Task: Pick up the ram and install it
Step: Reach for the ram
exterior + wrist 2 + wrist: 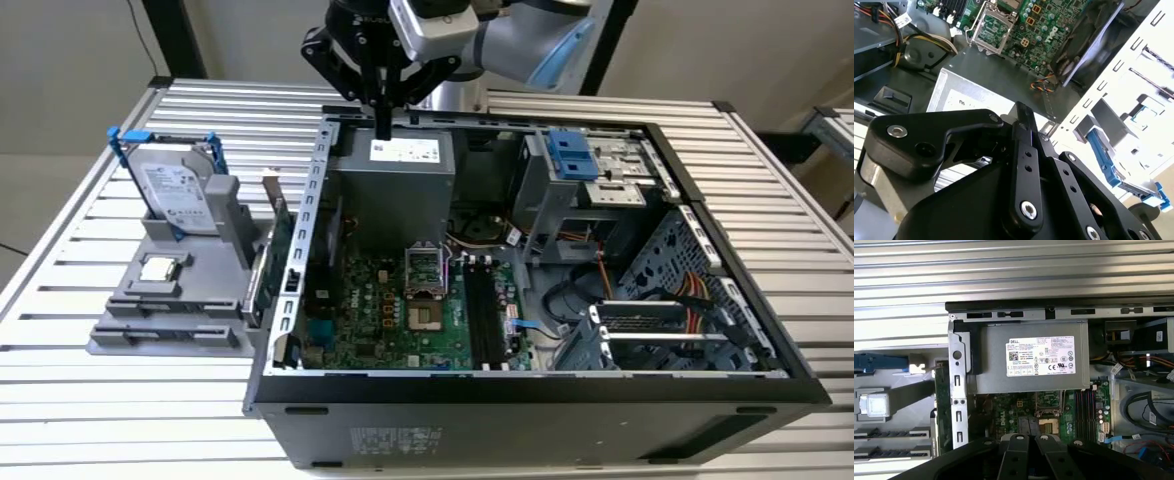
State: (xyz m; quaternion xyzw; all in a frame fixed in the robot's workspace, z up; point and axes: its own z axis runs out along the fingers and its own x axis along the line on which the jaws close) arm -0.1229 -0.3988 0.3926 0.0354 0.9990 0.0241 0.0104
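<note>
Gripper [384, 128] pinched together, empty, hanging above grey power-supply box [394, 185] at 12 o'clock end of open computer case [534, 400] | ram [262, 275] on edge in grey holder [174, 335], 8 o'clock of gripper in exterior view, just outside case wall

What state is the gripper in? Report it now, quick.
Gripper: closed, nothing between its fingers, poised over the power supply.
</note>
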